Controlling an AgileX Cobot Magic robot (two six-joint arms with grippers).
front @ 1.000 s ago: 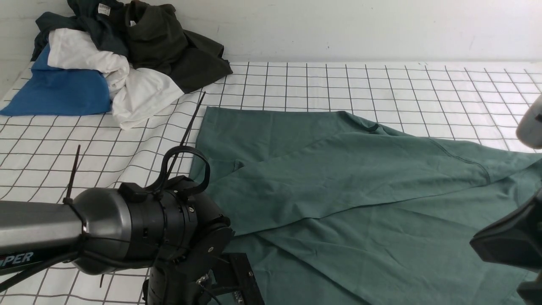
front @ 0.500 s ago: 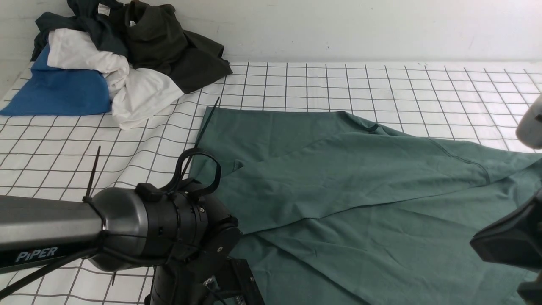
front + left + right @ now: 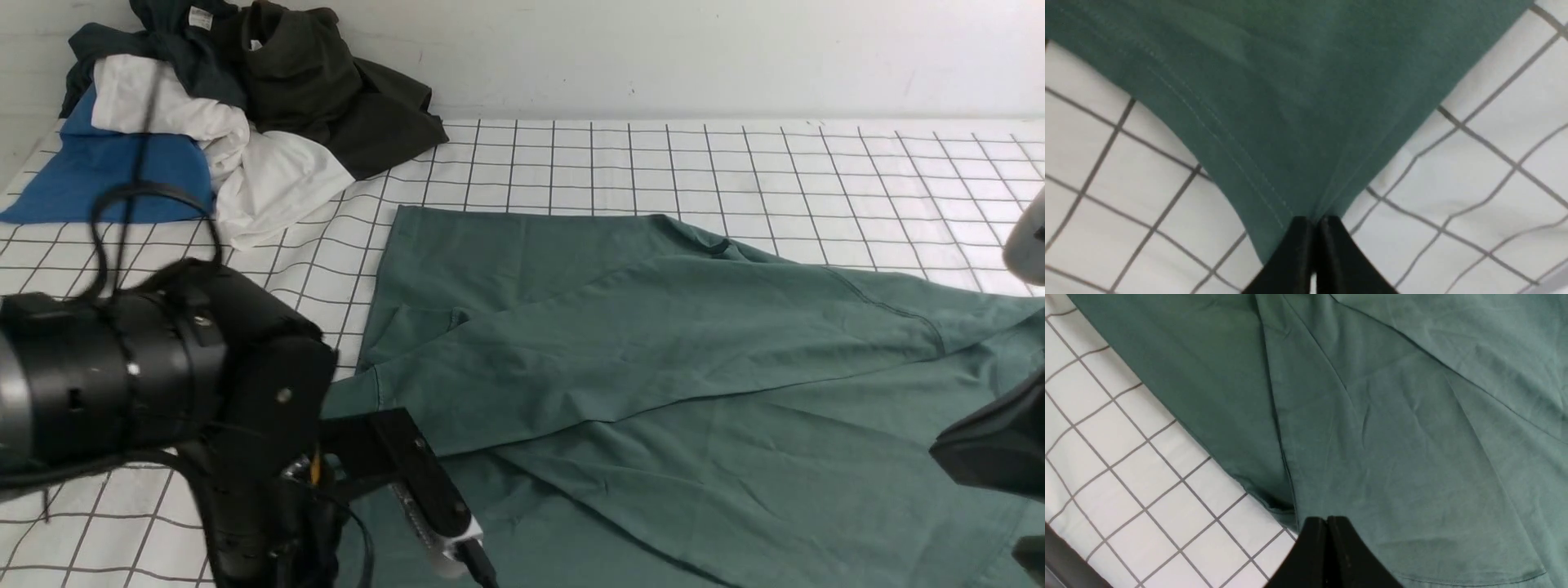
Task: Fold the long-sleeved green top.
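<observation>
Left hand (image 3: 1312,220) is clenched on the green long-sleeved top (image 3: 653,343). In the left wrist view the jaws are pressed together on a corner of the fabric (image 3: 1290,102), right beside a double-stitched hem, and the cloth bunches into folds that run into the tips. That corner is off the checked sheet (image 3: 1494,163), which shows on both sides of it. Right hand (image 3: 1327,520) is clenched too, on nothing, well above the top. In the right wrist view one long crease runs down towards the tips, and the hem near it sits slightly proud of the sheet with a shadow under it. In the front view the top lies spread over the middle and right of the tabletop (image 3: 653,155), mostly flat. One panel is folded diagonally across the body, and a dark-edged neckline shows near the far side. Its left edge comes up beside my left arm (image 3: 122,367), which blocks the near-left corner, so my left fingertips are hidden from that camera. My right arm (image 3: 996,445) only clips the frame at the right edge. At the far-left corner of the tabletop there's a separate heap, well apart from the top: a blue garment (image 3: 114,175), a white garment (image 3: 269,184) and a dark garment (image 3: 326,90), stacked against the wall (image 3: 653,49).
</observation>
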